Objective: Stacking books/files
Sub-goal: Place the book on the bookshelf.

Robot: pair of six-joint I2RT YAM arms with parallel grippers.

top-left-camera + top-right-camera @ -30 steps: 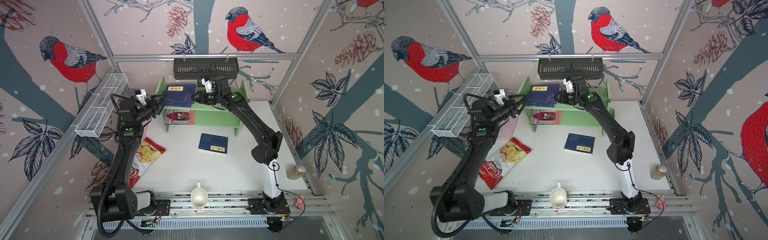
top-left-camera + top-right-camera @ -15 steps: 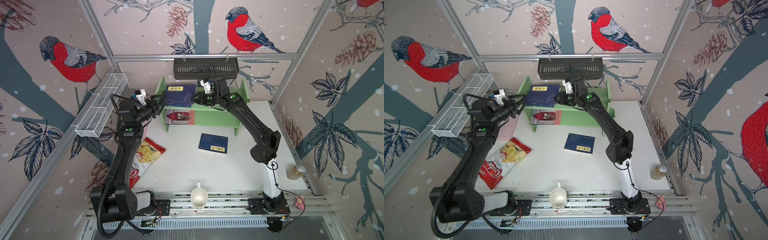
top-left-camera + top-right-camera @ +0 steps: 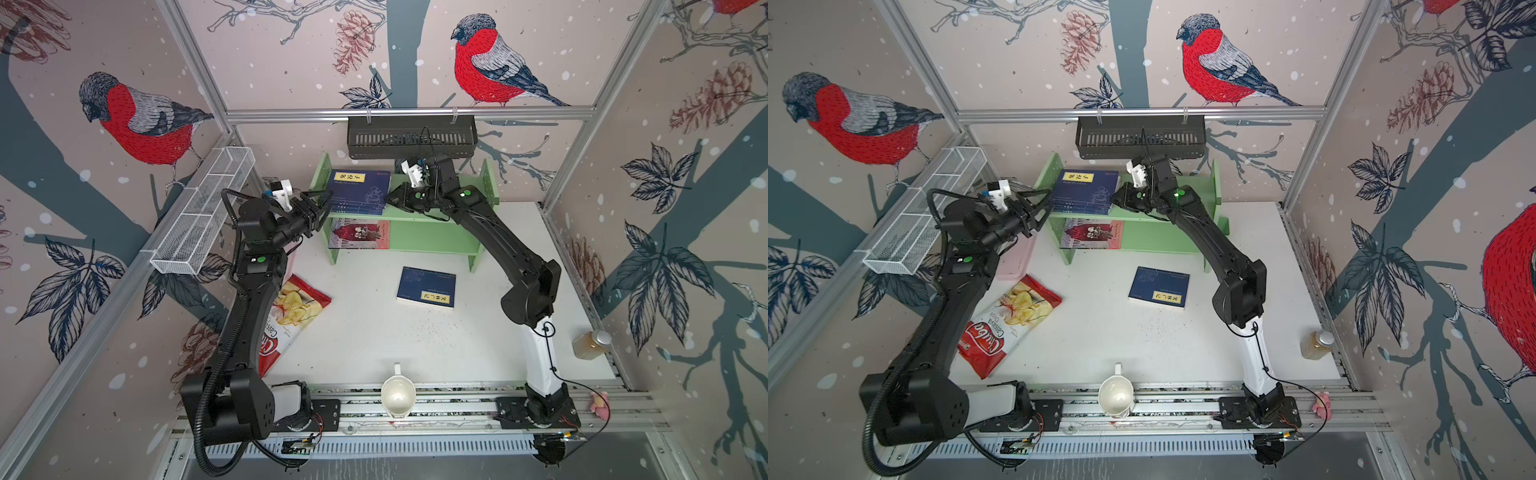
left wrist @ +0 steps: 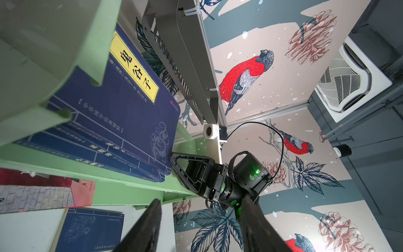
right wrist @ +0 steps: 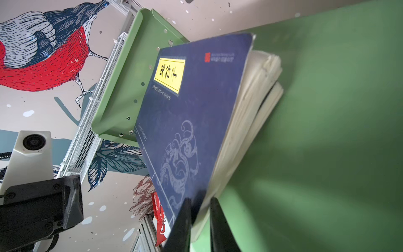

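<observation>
A white table [image 3: 365, 332] within bird-papered walls [image 3: 291, 62] bears one navy book [image 3: 427, 287]. A navy stack [image 3: 360, 192] lies atop the green shelf [image 3: 436, 241], pink book [image 3: 360, 234] beneath. Right gripper [image 3: 390, 200] clamps the stack's edge; left gripper [image 3: 328, 202] stands open.

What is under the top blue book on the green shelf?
More blue books lie stacked beneath the top book on the green shelf; only their spines and page edges show. Their covers are hidden, so an exact count is uncertain.

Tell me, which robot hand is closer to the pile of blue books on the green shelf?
Right. The right gripper pinches a corner of the blue book pile. The left gripper hangs open by the pile's opposite side.
</observation>
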